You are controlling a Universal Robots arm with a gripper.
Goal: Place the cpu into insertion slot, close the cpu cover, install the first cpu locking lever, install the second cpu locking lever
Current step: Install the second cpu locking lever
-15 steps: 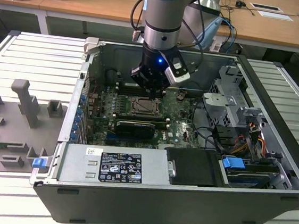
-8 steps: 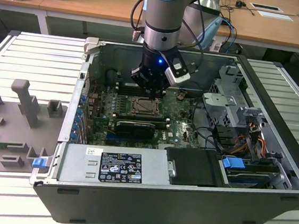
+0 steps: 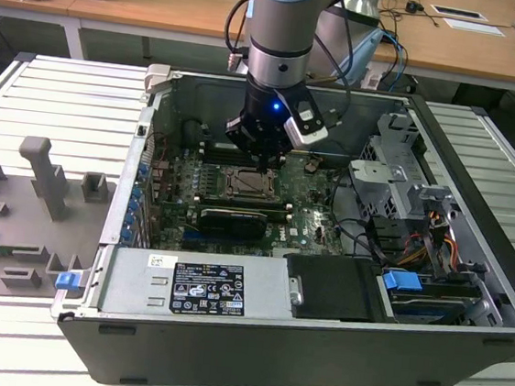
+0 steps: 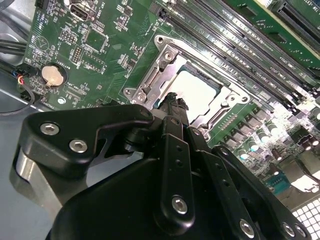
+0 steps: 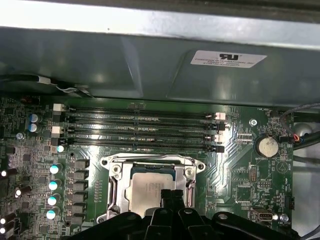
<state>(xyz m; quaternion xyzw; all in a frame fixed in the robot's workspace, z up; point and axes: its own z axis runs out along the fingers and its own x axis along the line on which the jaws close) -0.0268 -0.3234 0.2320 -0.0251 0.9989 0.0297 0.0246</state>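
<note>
You are looking at the end effector [image 5: 172, 196] hovering just above the cpu [image 5: 149, 189], its fingertips pressed together and pinching nothing. The cpu is sitting inside the insertion slot [image 5: 116, 186], with the cpu cover [image 4: 165, 62] lying closed around it.

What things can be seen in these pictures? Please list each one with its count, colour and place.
computer case: one, grey, open, on the slatted table.
green board: one, inside the case.
cpu: one, silvery-beige, lying in the insertion slot.
cpu cover: one, silvery frame, around the cpu.
memory slots: about eight, long and black, on both sides of the socket.
coin battery: one, silvery, on the board.
power supply: one, grey, along the case's near side.
grey fixtures: several, at the exterior view's left.
end effector: one, black, over the cpu's edge.
</note>
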